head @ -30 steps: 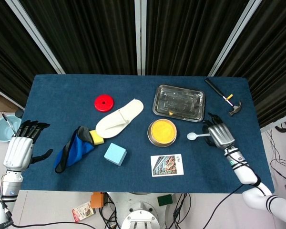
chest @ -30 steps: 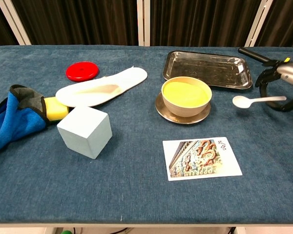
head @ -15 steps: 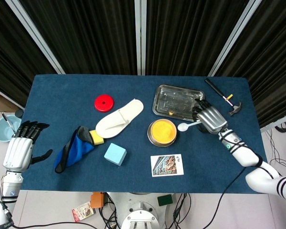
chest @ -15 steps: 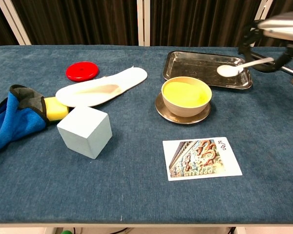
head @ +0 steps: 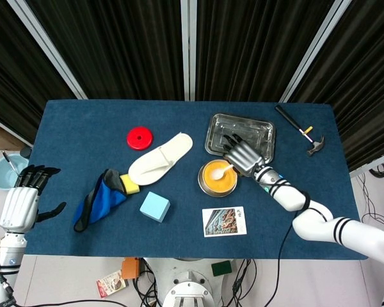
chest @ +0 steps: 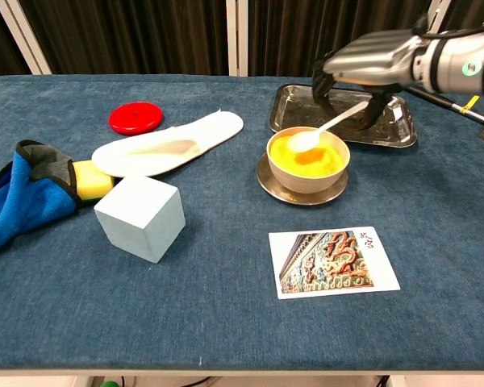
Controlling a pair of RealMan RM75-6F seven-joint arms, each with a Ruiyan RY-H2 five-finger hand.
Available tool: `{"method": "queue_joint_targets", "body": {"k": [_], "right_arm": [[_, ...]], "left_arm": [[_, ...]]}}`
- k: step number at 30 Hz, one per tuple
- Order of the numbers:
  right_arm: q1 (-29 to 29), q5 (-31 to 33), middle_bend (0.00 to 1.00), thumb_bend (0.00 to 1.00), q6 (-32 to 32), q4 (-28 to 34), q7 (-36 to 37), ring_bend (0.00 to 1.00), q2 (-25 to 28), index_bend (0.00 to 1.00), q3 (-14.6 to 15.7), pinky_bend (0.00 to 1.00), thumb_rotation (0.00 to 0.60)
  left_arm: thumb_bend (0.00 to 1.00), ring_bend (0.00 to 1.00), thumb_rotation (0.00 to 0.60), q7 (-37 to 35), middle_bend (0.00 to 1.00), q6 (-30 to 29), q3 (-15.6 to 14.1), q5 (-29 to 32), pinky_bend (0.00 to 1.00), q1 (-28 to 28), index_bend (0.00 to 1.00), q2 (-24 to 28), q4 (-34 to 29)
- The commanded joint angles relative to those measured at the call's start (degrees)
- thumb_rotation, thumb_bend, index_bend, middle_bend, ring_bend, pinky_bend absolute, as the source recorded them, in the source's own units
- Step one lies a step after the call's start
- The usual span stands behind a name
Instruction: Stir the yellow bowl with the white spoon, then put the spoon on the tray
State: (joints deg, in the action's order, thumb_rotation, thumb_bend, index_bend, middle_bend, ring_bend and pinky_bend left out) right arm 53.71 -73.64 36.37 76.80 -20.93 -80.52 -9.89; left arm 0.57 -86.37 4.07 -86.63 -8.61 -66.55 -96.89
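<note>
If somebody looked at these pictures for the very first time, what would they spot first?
Probably the shiny robot right hand holding the white spoon, with the spoon's tip over the yellow bowl in the middle of the blue table. Next, the long white slipper lying to the bowl's left, beside a bright red disc. The metal tray waits just behind the bowl.

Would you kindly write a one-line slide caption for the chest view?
Right hand holds the white spoon, its tip over the yellow bowl, tray behind.
</note>
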Motion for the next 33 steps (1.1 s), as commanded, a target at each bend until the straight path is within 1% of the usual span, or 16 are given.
{"method": "queue_joint_targets", "body": {"k": [1, 4, 6, 9, 12, 14, 16, 19, 23, 33], "right_arm": [[0.58, 1.52, 0.23, 0.46, -0.20, -0.16, -1.23, 0.03, -1.09, 0.54, 0.45, 0.13, 0.600], [0.68, 2.15, 0.21, 0.43, 0.35, 0.19, -2.63, 0.02, -1.14, 0.49, 1.13, 0.12, 0.600], [0.69, 2.94, 0.20, 0.38, 0.82, 0.92, -3.89, 0.02, -0.62, 0.42, 1.43, 0.11, 0.600], [0.49, 3.99, 0.19, 0.33, 1.99, 2.73, -5.38, 0.01, 0.75, 0.34, 1.60, 0.10, 0.600], [-0.11, 4.45, 0.19, 0.29, 3.89, 4.83, -6.08, 0.01, 2.33, 0.32, 1.63, 0.10, 0.600], [-0.77, 4.61, 0.20, 0.29, 5.67, 5.88, -6.07, 0.01, 3.14, 0.33, 1.49, 0.10, 0.600], [-1.36, 4.94, 0.21, 0.29, 6.86, 6.38, -5.52, 0.01, 3.49, 0.37, 1.35, 0.10, 0.600], [-2.08, 5.11, 0.21, 0.31, 8.18, 6.04, -4.38, 0.01, 3.13, 0.40, 1.41, 0.10, 0.600], [-2.75, 4.17, 0.22, 0.35, 8.92, 3.16, -1.82, 0.01, 0.25, 0.43, 2.20, 0.10, 0.600], [-3.25, 0.07, 0.23, 0.36, 10.70, -4.88, 4.26, 0.01, -6.63, 0.49, 3.09, 0.10, 0.600]], "left_arm": [[0.15, 0.13, 0.596, -0.25, 0.21, 0.10, -0.06, -0.02, 0.11, 0.04, 0.23, -0.07, 0.30], [0.15, 0.13, 0.596, -0.63, 0.21, 0.06, -0.06, 0.05, 0.11, 0.15, 0.23, -0.19, 0.68], [0.15, 0.13, 0.598, -0.85, 0.21, -0.06, -0.06, 0.01, 0.11, 0.24, 0.23, -0.24, 0.86], [0.15, 0.13, 0.598, -0.97, 0.21, -0.40, -0.11, -0.22, 0.11, 0.44, 0.23, -0.21, 0.95], [0.15, 0.13, 0.598, -1.17, 0.21, -0.80, -0.16, -0.37, 0.11, 0.72, 0.23, -0.15, 0.99], [0.14, 0.13, 0.599, -1.33, 0.21, -1.03, -0.20, -0.46, 0.11, 0.89, 0.23, -0.13, 1.06], [0.14, 0.13, 0.595, -1.50, 0.21, -1.14, -0.23, -0.53, 0.11, 0.99, 0.23, -0.17, 1.19], [0.15, 0.13, 0.599, -1.77, 0.21, -1.21, -0.26, -0.65, 0.11, 1.06, 0.23, -0.42, 1.50], [0.15, 0.13, 0.598, -2.16, 0.21, -1.23, -0.24, -0.75, 0.11, 1.07, 0.23, -0.94, 2.04], [0.15, 0.13, 0.596, -2.72, 0.21, -1.47, -0.12, -0.49, 0.11, 1.42, 0.23, -1.14, 2.68]]}}
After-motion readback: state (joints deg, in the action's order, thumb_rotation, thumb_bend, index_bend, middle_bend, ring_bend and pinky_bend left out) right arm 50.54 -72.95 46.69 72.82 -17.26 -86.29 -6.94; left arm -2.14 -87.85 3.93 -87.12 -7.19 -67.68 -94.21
